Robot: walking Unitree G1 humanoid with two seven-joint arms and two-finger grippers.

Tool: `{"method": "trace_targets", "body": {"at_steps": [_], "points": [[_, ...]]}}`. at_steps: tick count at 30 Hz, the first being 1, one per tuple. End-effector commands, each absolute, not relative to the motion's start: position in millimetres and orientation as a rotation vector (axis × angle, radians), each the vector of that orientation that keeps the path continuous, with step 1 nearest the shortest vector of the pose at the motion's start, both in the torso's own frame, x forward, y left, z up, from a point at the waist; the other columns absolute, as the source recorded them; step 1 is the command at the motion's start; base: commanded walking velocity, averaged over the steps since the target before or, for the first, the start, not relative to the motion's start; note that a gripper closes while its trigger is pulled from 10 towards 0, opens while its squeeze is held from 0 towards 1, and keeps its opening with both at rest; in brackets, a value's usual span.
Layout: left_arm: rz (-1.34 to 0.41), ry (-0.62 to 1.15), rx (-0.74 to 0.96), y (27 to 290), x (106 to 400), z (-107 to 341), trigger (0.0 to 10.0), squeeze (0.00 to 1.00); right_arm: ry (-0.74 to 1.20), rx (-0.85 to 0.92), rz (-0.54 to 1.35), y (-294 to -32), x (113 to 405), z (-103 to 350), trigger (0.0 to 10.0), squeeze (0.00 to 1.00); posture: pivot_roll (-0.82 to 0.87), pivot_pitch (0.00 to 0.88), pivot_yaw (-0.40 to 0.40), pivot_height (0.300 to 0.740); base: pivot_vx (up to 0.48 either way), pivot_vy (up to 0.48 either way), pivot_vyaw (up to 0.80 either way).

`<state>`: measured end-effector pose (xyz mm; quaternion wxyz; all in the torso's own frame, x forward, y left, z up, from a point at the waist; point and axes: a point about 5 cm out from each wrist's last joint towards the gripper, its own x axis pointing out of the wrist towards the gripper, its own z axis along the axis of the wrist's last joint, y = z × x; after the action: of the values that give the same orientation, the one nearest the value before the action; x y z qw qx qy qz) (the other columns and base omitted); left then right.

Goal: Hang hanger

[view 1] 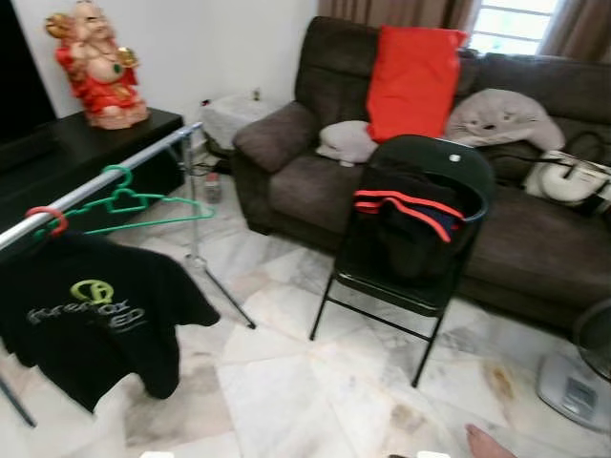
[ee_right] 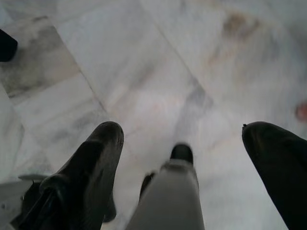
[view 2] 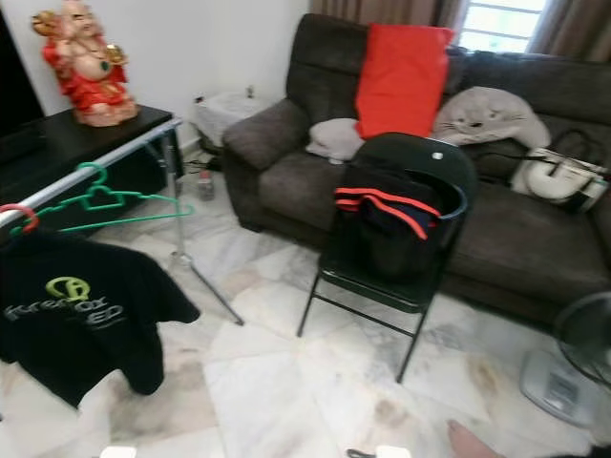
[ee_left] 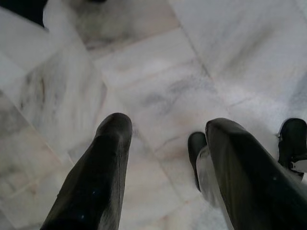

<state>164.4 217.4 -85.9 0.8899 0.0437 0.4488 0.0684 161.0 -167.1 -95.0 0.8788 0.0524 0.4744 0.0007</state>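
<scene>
A living room with a white marbled floor [view 1: 315,382]. On the left a silver clothes rail [view 1: 95,181] runs diagonally toward the back of the room. Two hangers hang on it: an empty green hanger [view 1: 134,205], and nearer the camera a red hanger [view 1: 46,218] carrying a black T-shirt [view 1: 91,320] with a green and grey logo. Behind the rail stands a low black desk [view 1: 86,153] with a red and gold laughing figurine [view 1: 95,62] on top. In the middle of the room, well apart from the rail, is a dark green folding chair [view 1: 410,239] with a black garment with red and orange stripes [view 1: 410,224] draped over its back. Behind the chair is a dark brown sofa [view 1: 535,239] holding a red cushion [view 1: 415,81], pale cushions and a white bag with black handles [view 1: 573,176]. A person's bare foot [view 1: 489,444] shows at the bottom edge, with the base of a floor fan [view 1: 578,382] at the far right. Both arms hang low over the floor. The left gripper [ee_left: 168,139] points down at the tiles, its two black fingers a moderate gap apart and holding nothing. The right gripper [ee_right: 184,136] also points at the floor, its fingers spread wide and empty.
</scene>
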Motion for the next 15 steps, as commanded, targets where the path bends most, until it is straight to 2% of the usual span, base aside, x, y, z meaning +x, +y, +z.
{"method": "trace_targets", "body": {"at_steps": [1,4,15], "points": [[0.144,0.945,0.083,217.4,162.2,-87.1,10.0,0.0,0.978,0.106,-0.017,-172.3,162.3,-94.0,10.0,0.0,0.06,0.001,0.022,0.74,0.0,0.0,0.0],[0.14,0.946,0.076,216.9,161.8,-87.3,10.0,0.0,0.968,0.109,-0.022,-172.5,162.8,-93.6,10.0,0.0,0.06,0.002,0.022,0.74,0.192,0.0,0.0],[0.139,0.948,0.069,214.9,160.2,-88.3,10.0,0.0,0.945,0.123,-0.031,-173.0,163.9,-92.6,10.0,0.0,0.06,0.0,0.02,0.74,0.379,0.0,0.0]]}}
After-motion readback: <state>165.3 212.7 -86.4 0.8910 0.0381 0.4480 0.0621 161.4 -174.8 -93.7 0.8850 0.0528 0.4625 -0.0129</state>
